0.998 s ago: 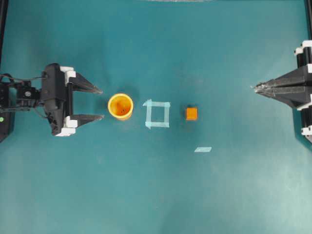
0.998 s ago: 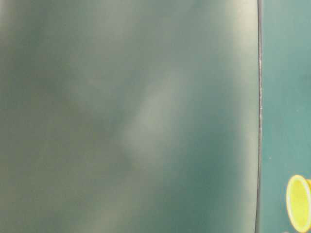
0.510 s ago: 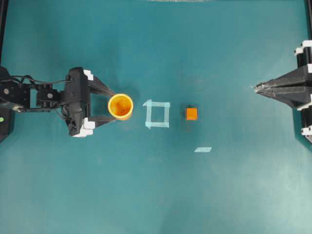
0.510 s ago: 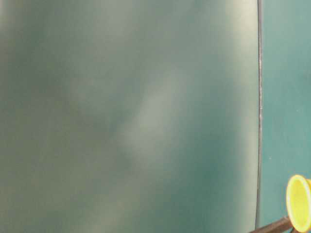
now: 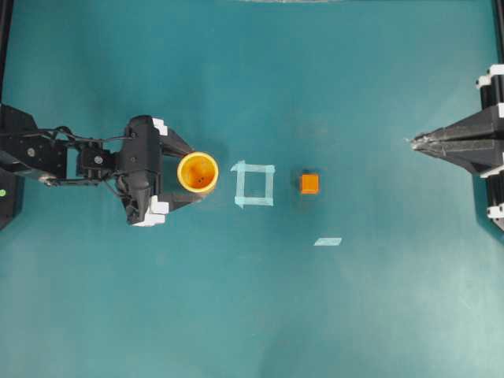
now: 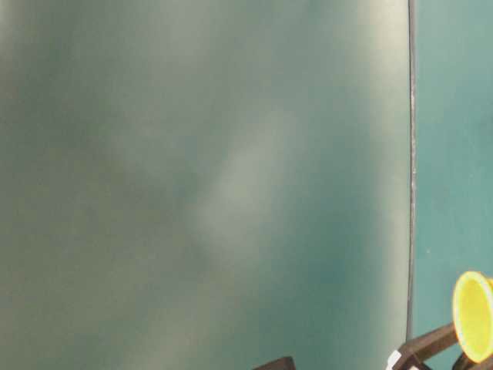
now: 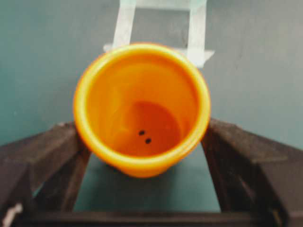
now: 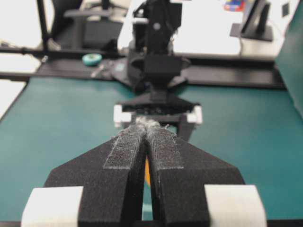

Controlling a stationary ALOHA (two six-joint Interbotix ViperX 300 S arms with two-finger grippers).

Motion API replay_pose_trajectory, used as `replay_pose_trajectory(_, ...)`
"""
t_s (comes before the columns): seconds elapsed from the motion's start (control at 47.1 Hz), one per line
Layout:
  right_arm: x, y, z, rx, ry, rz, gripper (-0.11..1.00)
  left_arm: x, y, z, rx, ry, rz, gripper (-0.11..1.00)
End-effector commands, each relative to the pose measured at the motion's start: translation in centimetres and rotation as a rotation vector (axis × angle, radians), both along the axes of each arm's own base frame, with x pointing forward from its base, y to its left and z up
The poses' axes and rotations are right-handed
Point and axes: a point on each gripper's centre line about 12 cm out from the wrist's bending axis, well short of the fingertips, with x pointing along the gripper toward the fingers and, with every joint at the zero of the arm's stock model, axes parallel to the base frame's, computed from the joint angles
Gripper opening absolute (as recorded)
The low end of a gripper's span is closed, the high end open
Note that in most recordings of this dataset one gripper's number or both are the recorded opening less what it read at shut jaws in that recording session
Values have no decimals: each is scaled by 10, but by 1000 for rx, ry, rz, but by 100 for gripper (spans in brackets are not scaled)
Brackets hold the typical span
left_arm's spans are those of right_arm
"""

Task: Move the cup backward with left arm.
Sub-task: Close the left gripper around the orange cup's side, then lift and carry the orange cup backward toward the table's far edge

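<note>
The cup (image 5: 197, 172) stands upright on the teal table (image 5: 252, 315), left of centre in the overhead view, its mouth facing up and two small dark specks showing on its darker orange floor in the left wrist view (image 7: 142, 109). The left gripper (image 5: 189, 172) sits around it with jaws spread wide, one finger (image 7: 45, 156) on each side of the cup; whether either finger touches the wall I cannot tell, though the cup looks loose between them rather than squeezed. The left arm (image 5: 55, 155) reaches in from the left edge. Just beside the cup, away from that arm, is a square outline of pale tape (image 5: 254, 184), and past that, a little apart, a small orange cube (image 5: 309, 183). A loose strip of tape (image 5: 327, 242) lies below and right of the cube. Well apart at the far right edge, the right gripper (image 5: 413, 142) points inward with its jaws pressed together on nothing; its padded fingers (image 8: 125, 146) meet only at the tips. In the table-level view the cup's yellow rim (image 6: 471, 316) and part of the left gripper show at the lower right corner; most of that picture is blurred.
</note>
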Motion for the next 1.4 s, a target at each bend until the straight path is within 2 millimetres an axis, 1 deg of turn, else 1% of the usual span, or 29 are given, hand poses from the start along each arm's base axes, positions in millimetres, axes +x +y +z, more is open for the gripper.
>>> replay_pose_trajectory(0.0, 2, 0, 14, -3, -40, 2, 0, 7, -1, 7, 3, -40, -6, 81)
replay_pose_trajectory(0.255, 2, 0, 13, -3, -26, 2, 0, 7, -1, 6, 3, -38, -6, 79)
replay_pose_trajectory(0.297, 2, 0, 12, -5, -20, 2, 0, 8, -1, 6, 3, -44, -6, 77)
replay_pose_trajectory(0.382, 2, 0, 11, -2, -14, 1, 0, 8, -1, 8, 4, -66, -6, 67)
replay_pose_trajectory(0.425, 2, 0, 12, -3, -14, 2, 0, 8, -1, 9, 4, -73, -6, 65)
replay_pose_trajectory(1.02, 3, 0, 14, -2, -15, 1, 0, 7, -1, 10, 5, -80, -6, 65)
replay_pose_trajectory(1.083, 3, 0, 14, -2, -15, 1, 0, 8, 2, 10, 5, -77, 1, 65)
replay_pose_trajectory(1.168, 3, 0, 14, -3, -15, 2, 0, 8, 10, 10, 4, -67, 27, 65)
replay_pose_trajectory(1.381, 3, 0, 15, -3, -18, 2, 0, 11, 36, 18, 9, -93, 105, 65)
